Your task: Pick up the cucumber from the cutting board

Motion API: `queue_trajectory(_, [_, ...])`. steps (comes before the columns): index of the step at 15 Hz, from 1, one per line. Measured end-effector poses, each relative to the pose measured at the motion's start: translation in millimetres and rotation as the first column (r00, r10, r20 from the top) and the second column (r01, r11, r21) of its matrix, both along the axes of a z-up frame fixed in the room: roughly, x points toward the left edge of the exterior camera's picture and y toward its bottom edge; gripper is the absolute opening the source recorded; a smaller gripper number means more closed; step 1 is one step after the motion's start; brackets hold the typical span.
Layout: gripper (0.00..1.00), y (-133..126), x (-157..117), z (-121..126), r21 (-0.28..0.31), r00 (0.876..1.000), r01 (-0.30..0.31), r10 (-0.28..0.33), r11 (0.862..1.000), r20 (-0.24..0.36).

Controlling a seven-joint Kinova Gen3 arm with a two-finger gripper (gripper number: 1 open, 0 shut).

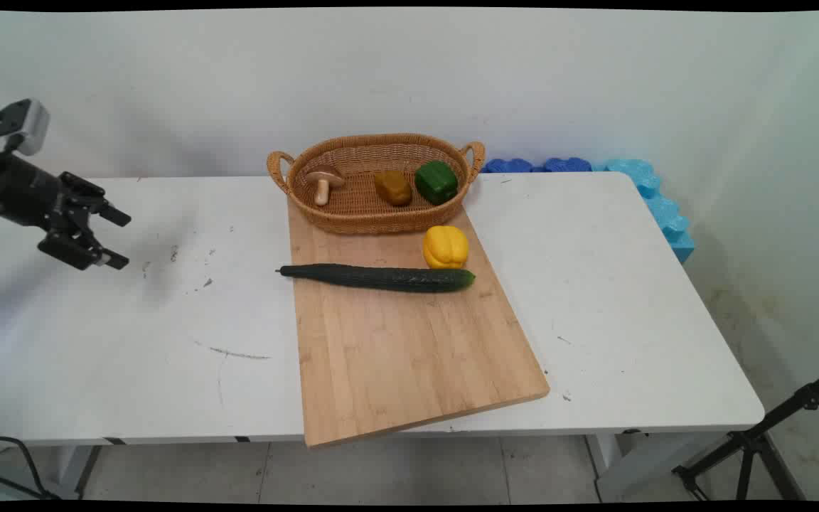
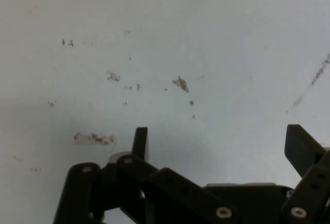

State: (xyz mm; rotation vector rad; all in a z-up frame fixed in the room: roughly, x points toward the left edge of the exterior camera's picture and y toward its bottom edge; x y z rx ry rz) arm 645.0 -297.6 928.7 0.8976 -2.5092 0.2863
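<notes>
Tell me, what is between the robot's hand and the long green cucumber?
Only bare white table with a few dark scuff marks, in the main view. The open end effector is over the table's left side, and the cucumber lies on the wooden board.

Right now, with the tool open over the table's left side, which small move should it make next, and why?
Probably a short move right toward the cucumber, the nearest item. The tool is open and holds nothing, with only bare scuffed table below it. The cucumber lies across the cutting board, its stem end overhanging the left edge.
</notes>
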Motion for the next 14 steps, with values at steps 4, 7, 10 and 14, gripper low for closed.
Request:
queue_trajectory(4, [1.00, -19, -27, -1, 0.015, 0.998, 0.028, -0.029, 1.000, 0.051])
queue_trajectory(7, [1.00, -29, -48, -2, 0.024, 0.995, 0.062, -0.064, 0.998, 0.081])
queue_trajectory(10, [1.00, -43, -79, -5, 0.029, 0.987, 0.118, -0.120, 0.993, 0.106])
queue_trajectory(14, [1.00, -59, -119, -9, 0.024, 0.976, 0.179, -0.181, 0.984, 0.119])
